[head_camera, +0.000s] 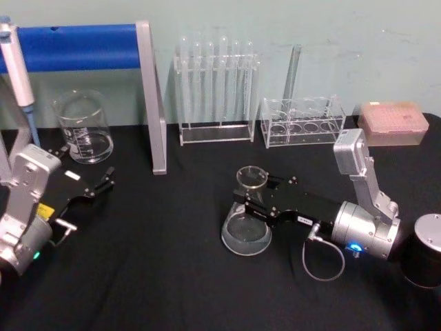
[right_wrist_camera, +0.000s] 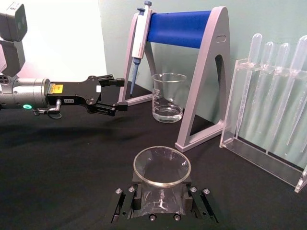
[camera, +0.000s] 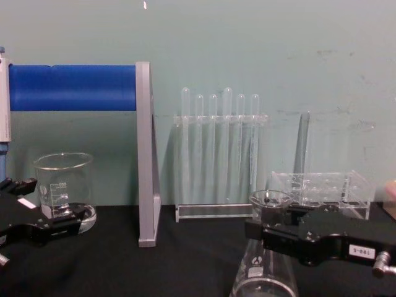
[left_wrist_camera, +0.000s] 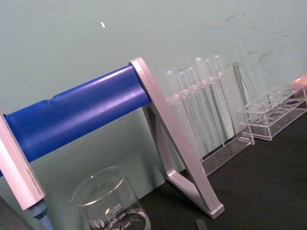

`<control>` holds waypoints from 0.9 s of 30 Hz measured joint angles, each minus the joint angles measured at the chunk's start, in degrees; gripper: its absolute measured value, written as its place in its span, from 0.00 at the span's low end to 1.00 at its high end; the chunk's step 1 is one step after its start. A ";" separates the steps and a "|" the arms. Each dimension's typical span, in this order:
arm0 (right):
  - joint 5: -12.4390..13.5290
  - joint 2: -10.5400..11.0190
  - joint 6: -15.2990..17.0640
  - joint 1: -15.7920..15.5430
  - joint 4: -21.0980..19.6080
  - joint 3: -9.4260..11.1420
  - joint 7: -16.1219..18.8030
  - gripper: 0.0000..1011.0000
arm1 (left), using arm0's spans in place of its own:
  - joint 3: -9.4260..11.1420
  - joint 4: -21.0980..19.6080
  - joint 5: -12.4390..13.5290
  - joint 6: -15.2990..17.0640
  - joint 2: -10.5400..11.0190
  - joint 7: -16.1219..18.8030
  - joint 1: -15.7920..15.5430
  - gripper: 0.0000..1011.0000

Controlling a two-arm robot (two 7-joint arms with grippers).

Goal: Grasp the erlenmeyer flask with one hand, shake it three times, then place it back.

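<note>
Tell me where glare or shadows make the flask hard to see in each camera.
Head view: the erlenmeyer flask in the right gripper shows as pale rim and base outlines on the black cloth, no clear shadow. Chest view: a small bright glint sits on its rim. Right wrist view: soft reflections streak the neck; the left gripper hangs beyond, evenly lit.

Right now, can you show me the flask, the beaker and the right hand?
flask [head_camera: 245, 236], head view, on its wide glass base.
beaker [head_camera: 84, 129], head view, on its front wall.
right hand [head_camera: 256, 201], head view, midway between its fingertips at the flask's neck.
</note>
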 joint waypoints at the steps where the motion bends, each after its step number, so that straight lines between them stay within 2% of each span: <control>1: 0.00 0.00 0.00 0.00 0.00 0.00 0.00 0.45 | 0.00 0.00 0.00 0.00 0.00 0.00 0.00 0.99; 13: 0.00 0.01 -0.04 -0.01 0.00 0.00 0.03 0.45 | 0.00 0.00 0.00 0.00 0.00 0.00 0.00 0.99; 19: 0.75 0.13 -1.19 -0.43 -0.35 0.72 0.75 0.45 | 0.00 0.00 0.00 0.00 0.00 0.00 0.00 0.99; 23: 2.04 0.25 -1.07 -1.24 -2.36 1.95 -0.07 0.45 | 0.00 0.00 0.00 0.00 0.00 0.00 0.00 0.99; 27: 3.04 0.82 0.49 -2.44 -5.97 3.53 -2.59 0.45 | 0.00 0.00 0.00 0.00 0.00 0.00 0.00 0.99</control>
